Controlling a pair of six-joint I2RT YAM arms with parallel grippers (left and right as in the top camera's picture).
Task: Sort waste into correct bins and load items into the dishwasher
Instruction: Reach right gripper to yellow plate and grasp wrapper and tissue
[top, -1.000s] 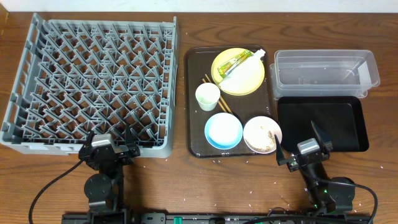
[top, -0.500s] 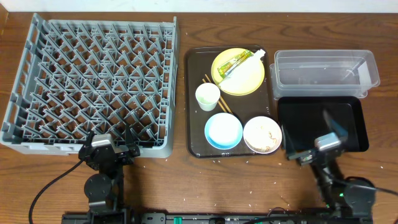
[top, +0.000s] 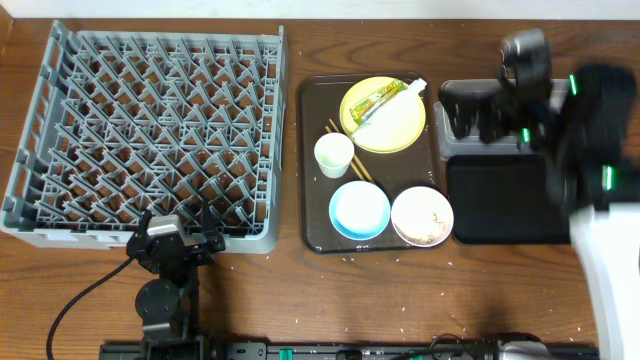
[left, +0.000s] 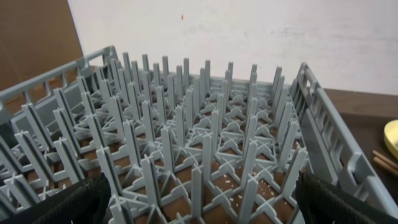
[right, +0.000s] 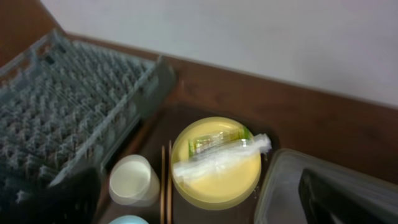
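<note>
The grey dishwasher rack (top: 150, 130) fills the left of the table. My left gripper (top: 180, 232) rests open at its front edge; in the left wrist view the fingers (left: 74, 202) frame the pegs (left: 199, 137). A yellow plate (top: 383, 115) holds a yellow-green wrapper (top: 378, 100) and a white wrapper (top: 398, 96). Nearby stand a white cup (top: 334, 155), chopsticks (top: 352, 165), a blue bowl (top: 359, 210) and a white bowl (top: 421, 215) with rice scraps. My right gripper (top: 472, 112) hangs open and empty over the clear tub (top: 445, 140), looking at the plate (right: 217, 165).
The dishes stand on a dark brown serving tray (top: 305, 150). A black tray (top: 500, 205) lies in front of the clear tub, partly under my right arm. Rice grains are scattered on the table (top: 400, 300) and under the rack pegs (left: 273, 186).
My right arm has swung from the table's front edge beside the white bowl up and back over the clear tub. The left arm has not moved.
</note>
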